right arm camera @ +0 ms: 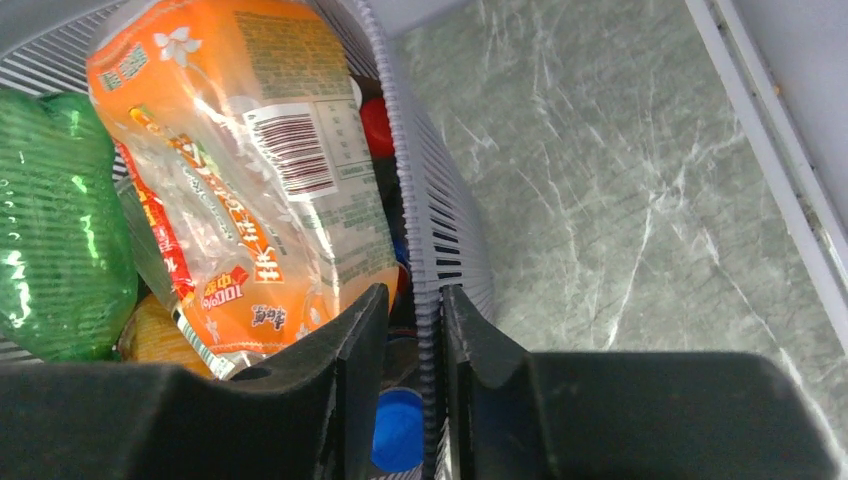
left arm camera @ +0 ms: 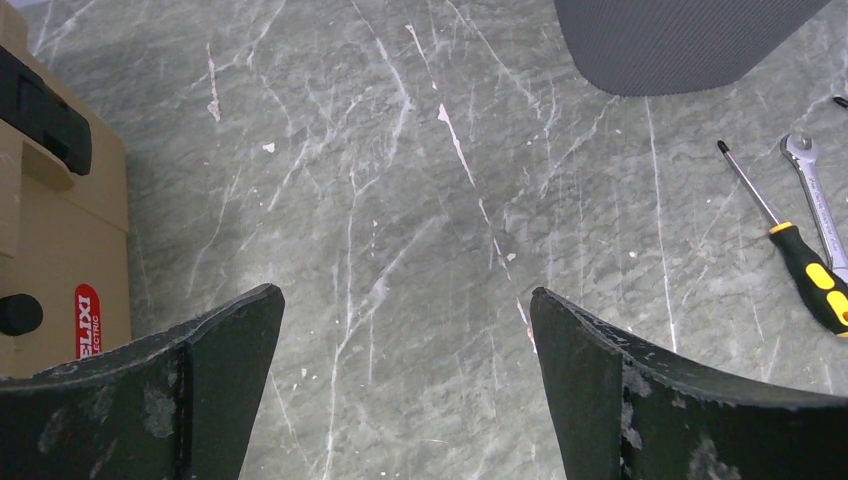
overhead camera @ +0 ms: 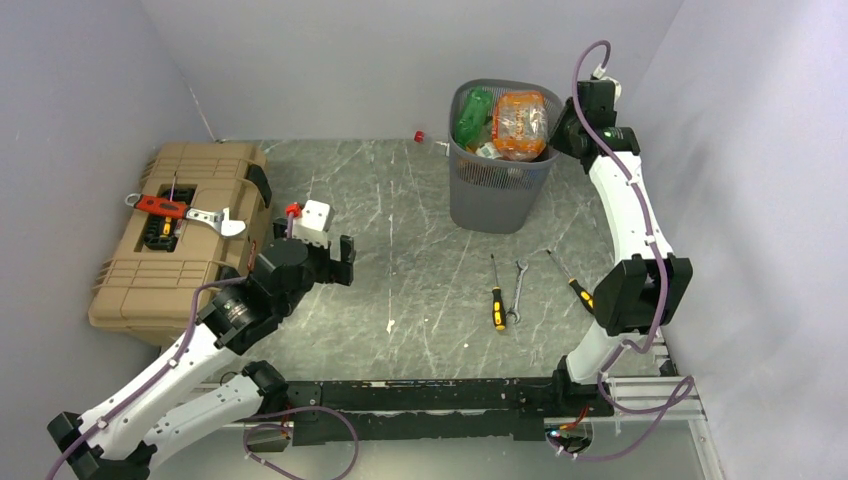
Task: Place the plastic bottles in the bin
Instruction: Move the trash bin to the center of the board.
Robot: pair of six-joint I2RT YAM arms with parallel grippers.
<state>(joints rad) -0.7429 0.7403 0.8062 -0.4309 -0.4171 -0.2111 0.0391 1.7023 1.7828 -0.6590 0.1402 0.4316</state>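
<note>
Right gripper (right arm camera: 432, 330) pinched on the mesh rim of the bin (overhead camera: 497, 190); left gripper (left arm camera: 405, 330) spread wide above the worktop (left arm camera: 400, 180).
Tan toolbox (overhead camera: 170, 240) at left edge. Two screwdrivers (overhead camera: 497, 300) and a wrench (overhead camera: 517, 292) lie in front of the bin, clear of both grippers. Bin upright near the back wall, dark grey, packed to the rim with plastic rubbish (right arm camera: 240, 180): orange package (overhead camera: 520, 125) on top, green bottle (overhead camera: 472, 115) beside it. One red-capped bottle (overhead camera: 430, 141) lies on the worktop just left of the bin.
</note>
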